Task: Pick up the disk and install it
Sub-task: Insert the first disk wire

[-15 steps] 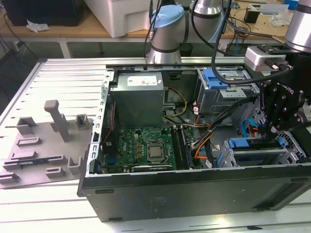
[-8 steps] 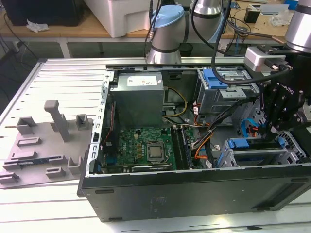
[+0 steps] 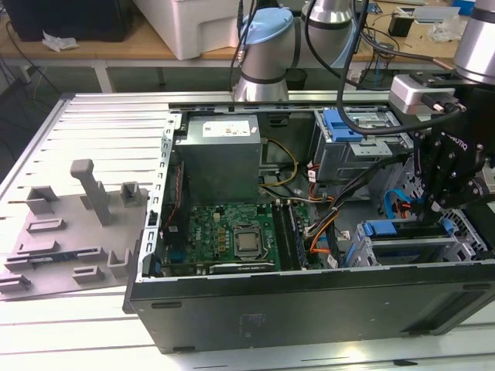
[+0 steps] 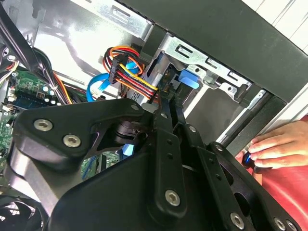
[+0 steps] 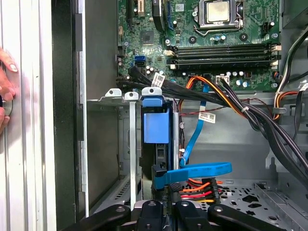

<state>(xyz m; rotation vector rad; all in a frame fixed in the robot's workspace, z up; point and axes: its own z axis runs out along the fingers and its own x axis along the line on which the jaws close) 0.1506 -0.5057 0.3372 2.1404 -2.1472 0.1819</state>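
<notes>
- The black claw (image 4: pixel 171 103), its fingers pressed together, sat at the near end of the flat silver-grey, blue-railed disk (image 5: pixel 156 127).
- The disk stood on edge inside the grey metal drive cage (image 5: pixel 114 95).

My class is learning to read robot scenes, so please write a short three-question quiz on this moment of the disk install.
1. True or false: the gripper hangs over the grey fixture plate outside the case.
2. The disk stands: A in the metal drive cage; B on the motherboard; C on the table.
3. In the first wrist view, what shows beyond the case wall?
Key: 1 false, it is inside the case, at the drive cage; 2 A; 3 a person's hand.
</notes>
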